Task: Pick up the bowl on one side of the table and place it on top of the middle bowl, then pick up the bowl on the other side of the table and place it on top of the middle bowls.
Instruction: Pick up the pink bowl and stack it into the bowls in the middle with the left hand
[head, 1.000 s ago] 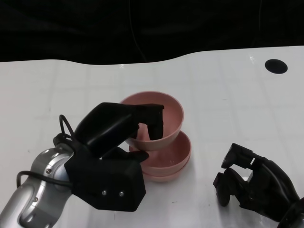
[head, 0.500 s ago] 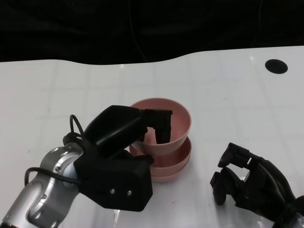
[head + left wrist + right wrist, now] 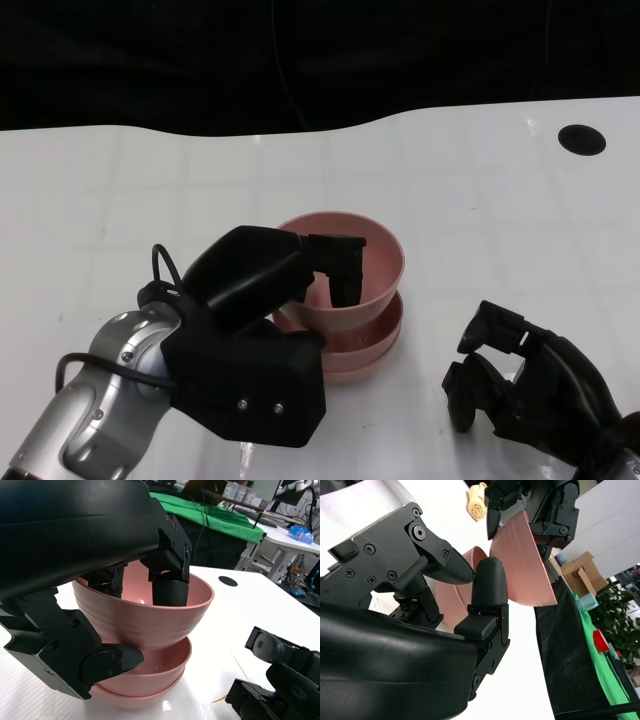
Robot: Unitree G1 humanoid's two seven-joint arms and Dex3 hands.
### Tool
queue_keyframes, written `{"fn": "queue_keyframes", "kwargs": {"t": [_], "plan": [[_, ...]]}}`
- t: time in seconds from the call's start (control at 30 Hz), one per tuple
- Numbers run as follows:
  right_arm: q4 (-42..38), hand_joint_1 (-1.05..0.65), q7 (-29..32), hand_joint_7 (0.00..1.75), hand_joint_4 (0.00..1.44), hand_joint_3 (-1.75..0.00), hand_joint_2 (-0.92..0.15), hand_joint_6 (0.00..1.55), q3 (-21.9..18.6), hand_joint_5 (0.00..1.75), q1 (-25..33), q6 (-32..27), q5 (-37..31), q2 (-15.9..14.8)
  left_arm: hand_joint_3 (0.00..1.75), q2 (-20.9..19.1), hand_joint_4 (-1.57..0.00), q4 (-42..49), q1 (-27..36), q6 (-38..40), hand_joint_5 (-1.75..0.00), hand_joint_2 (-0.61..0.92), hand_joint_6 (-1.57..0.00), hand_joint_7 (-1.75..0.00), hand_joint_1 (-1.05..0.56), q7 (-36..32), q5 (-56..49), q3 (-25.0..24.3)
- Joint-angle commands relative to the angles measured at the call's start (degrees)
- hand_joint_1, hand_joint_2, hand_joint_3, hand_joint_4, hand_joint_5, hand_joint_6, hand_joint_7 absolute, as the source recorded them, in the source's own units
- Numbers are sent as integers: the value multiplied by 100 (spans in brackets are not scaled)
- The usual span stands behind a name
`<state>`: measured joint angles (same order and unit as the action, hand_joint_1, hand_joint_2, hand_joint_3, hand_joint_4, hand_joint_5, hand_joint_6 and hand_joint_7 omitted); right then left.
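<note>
Over the stacked bowls, left hand grips pink bowl.

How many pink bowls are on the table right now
3, all at the table's middle: the top bowl held by the left hand, the middle bowl under it, and the bottom bowl on the table. None other shows.

A white table carries a round black hole at two o'clock. Green cloth drapes furniture beyond it.
</note>
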<state>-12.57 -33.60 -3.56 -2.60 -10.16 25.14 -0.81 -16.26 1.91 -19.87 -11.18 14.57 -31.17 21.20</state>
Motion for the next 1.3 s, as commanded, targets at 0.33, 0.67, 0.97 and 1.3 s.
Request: {"fn": "queue_keyframes", "kwargs": {"t": [0.33, 0.67, 0.97, 1.3], "plan": [[145, -19, 34, 161, 91, -122, -52, 74, 9, 175, 79, 18, -14, 11, 89, -59, -74, 240, 13, -194, -175, 61, -58, -175, -3, -75, -8, -10], [130, -18, -4, 161, 91, -123, -53, 73, 11, 175, 85, 50, -6, 3, 84, -35, -74, 388, -7, -269, -175, 61, -58, -175, 0, -107, -48, -2], [154, -17, 58, 160, 92, -124, -51, 75, 39, 175, 90, 61, -41, 56, 81, 17, -75, 671, -34, -321, -175, 65, -57, -175, -1, -189, -68, 27], [219, -18, 81, 159, 92, -124, -51, 75, 68, 175, 132, 73, -66, 68, 81, 29, -75, 649, -19, -284, -175, 67, -58, -175, -1, -150, -63, 46]]}}
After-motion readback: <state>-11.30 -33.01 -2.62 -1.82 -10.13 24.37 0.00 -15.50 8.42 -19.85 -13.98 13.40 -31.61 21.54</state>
